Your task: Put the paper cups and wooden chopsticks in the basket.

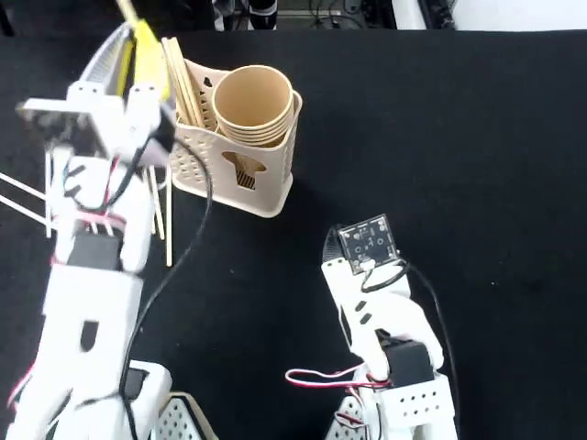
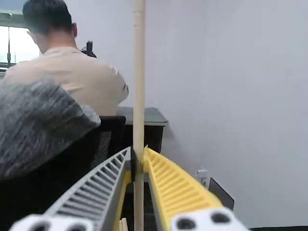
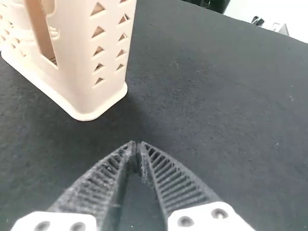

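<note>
A cream perforated basket [image 1: 240,160] stands at the back left of the black table. A stack of paper cups [image 1: 253,103] sits in it, beside several wooden chopsticks [image 1: 183,84] that lean in its left compartment. My left gripper [image 1: 128,50] is raised just left of the basket, pointing toward the back. It is shut on one wooden chopstick [image 2: 139,72], which stands upright between the fingers [image 2: 163,180]. More chopsticks [image 1: 161,213] lie on the table beside the left arm. My right gripper [image 3: 136,147] is shut on nothing, low over the table, a short way in front of the basket [image 3: 82,53].
Two pale sticks [image 1: 20,197] stick out past the left arm at the table's left edge. The right arm [image 1: 385,321] stands at the front centre. Bare black table [image 1: 459,165] stretches to the right of the basket.
</note>
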### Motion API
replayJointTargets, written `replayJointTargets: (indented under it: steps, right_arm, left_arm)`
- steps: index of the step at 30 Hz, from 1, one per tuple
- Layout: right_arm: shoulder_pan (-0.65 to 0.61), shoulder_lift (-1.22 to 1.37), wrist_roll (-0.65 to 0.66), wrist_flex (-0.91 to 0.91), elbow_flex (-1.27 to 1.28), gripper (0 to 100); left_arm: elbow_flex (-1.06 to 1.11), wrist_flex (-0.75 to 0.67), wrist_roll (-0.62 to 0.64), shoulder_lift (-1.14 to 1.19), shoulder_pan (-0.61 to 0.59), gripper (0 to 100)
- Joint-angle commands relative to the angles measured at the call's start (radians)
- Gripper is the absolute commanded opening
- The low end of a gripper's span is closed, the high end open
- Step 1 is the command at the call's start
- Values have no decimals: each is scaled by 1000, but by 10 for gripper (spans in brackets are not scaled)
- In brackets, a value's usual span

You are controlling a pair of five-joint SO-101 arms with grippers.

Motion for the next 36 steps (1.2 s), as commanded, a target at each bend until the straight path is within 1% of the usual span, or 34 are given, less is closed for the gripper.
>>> replayJointTargets:
  steps: [1, 5, 9, 13, 16, 18, 19, 21, 23, 25, 30, 32, 36]
  right_arm:
    - [-12, -42, 12, 3, -2, 13]
    - [-9, -42, 12, 3, -2, 13]
    - [-9, -42, 12, 3, -2, 14]
    - [-9, -42, 12, 3, -2, 15]
    - [-9, -42, 12, 3, -2, 15]
    - [-9, -42, 12, 3, -2, 15]
    - [-9, -42, 12, 3, -2, 15]
    - [-9, -42, 12, 3, -2, 15]
    - [-9, -42, 12, 3, -2, 15]
    - [-9, -42, 12, 3, -2, 15]
    - [-9, -41, 12, 3, -2, 15]
    - [-9, -41, 12, 3, -2, 15]
    - [-9, -41, 12, 5, -2, 15]
  left_arm:
    - [-117, -44, 38, 153, 4, 29]
    - [-139, -68, 103, 302, -4, 29]
    - [-142, -120, 163, 391, -74, 29]
    - [-136, -126, 172, 408, -124, 29]
    - [-128, -123, 172, 410, -119, 30]
    - [-119, -100, 172, 405, -93, 66]
    - [-117, -68, 175, 404, -76, 98]
    - [-134, 21, 224, 396, -47, 147]
    - [-165, 132, 292, 376, -41, 174]
    - [-209, 247, 328, 358, -48, 192]
    - [-340, 522, 365, 310, -170, 202]
    - [-403, 651, 385, 288, -242, 202]
    - [-570, 916, 385, 287, -404, 202]
